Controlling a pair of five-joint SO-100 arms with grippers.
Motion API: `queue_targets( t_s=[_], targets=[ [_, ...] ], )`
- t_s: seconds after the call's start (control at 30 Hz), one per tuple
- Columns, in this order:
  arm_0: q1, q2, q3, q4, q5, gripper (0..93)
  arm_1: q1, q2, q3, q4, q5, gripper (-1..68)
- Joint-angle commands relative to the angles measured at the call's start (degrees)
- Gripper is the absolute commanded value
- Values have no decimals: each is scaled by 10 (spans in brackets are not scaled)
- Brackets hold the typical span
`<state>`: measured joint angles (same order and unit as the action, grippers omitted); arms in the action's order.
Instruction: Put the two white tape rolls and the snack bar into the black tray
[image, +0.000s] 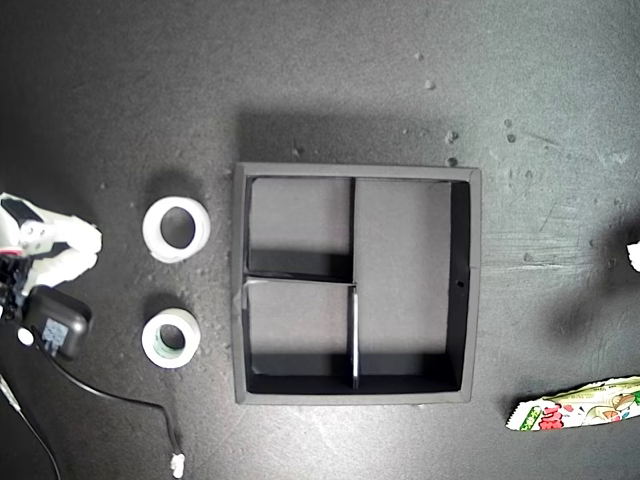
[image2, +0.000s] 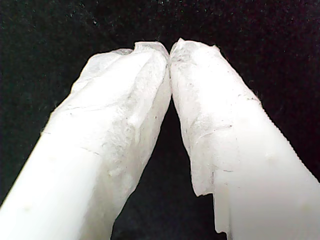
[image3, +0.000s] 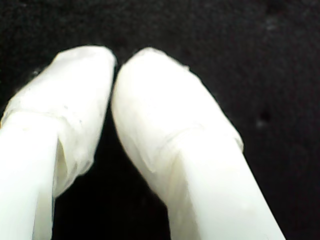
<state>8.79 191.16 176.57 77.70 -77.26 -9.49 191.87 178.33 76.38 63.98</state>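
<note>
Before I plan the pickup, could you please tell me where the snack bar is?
The snack bar lies on the table at the exterior view's lower right edge, outside the tray and apart from its near corner.

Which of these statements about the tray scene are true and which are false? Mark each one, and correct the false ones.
1. All three compartments of the black tray are empty. True.
2. Both white tape rolls lie at the exterior view's right of the tray. False: the upper tape roll and the lower tape roll lie at its left.
3. The snack bar lies outside the tray, near the exterior view's lower right corner. True.
4. My first gripper holds a tape roll. False: its fingertips meet with nothing between them.
5. My second gripper is shut and holds nothing. True.
</note>
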Motion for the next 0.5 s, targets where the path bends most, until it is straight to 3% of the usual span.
queue_targets(
  t_s=[0.0,0.47],
  targets=[
    [16,28,33,23,-136,2,111,0,7,3,110,1],
    [17,28,33,23,-134,2,105,0,7,-3,116,1]
  ],
)
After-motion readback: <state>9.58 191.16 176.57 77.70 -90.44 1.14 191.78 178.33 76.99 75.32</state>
